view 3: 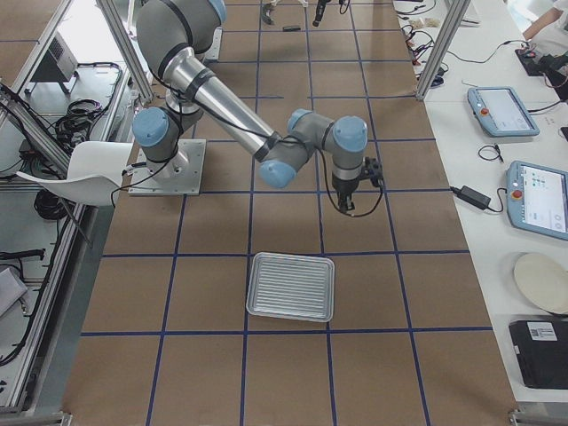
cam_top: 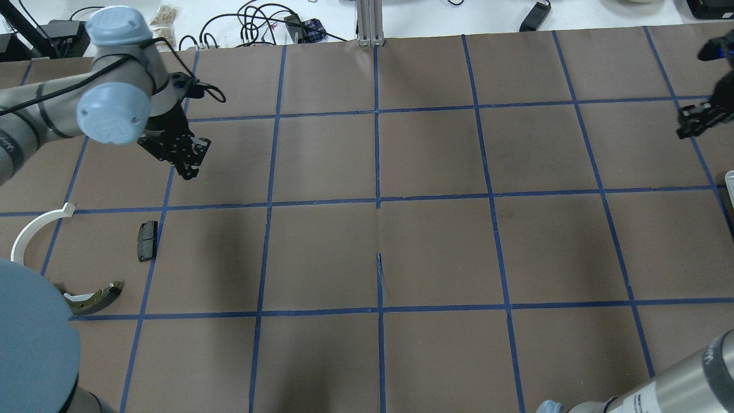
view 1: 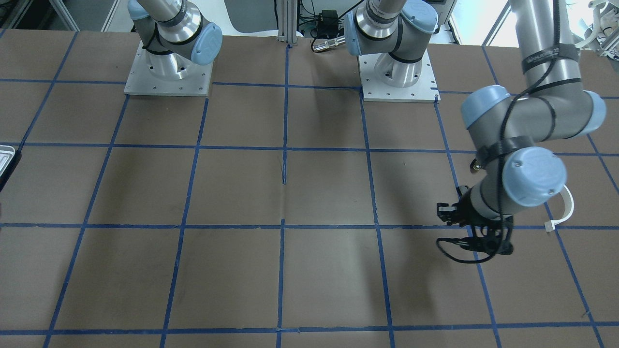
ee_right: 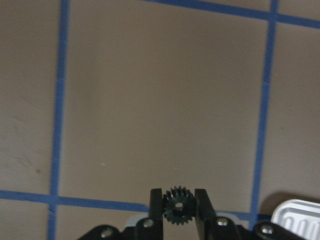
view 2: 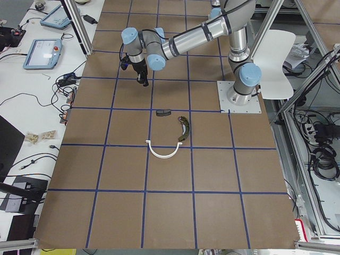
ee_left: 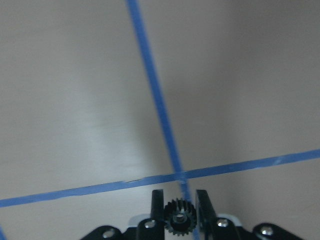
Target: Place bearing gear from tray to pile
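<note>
My left gripper (cam_top: 186, 163) is shut on a small dark bearing gear (ee_left: 179, 223) and hangs over a blue tape crossing, beyond the pile. The pile is a white plastic arc (cam_top: 34, 229), a dark pad (cam_top: 147, 241) and a brake shoe (cam_top: 94, 298). My right gripper (cam_top: 697, 123) is also shut on a small dark gear (ee_right: 176, 205), above the table just beyond the ridged silvery tray (view 3: 291, 286). The tray's corner shows in the right wrist view (ee_right: 295, 212). I see nothing lying in the tray.
The brown table carries a grid of blue tape lines (cam_top: 377, 201). The two arm bases (view 1: 168, 72) stand at the robot's edge. Cables and tablets lie on the white bench (view 3: 532, 186) beyond the table's far edge.
</note>
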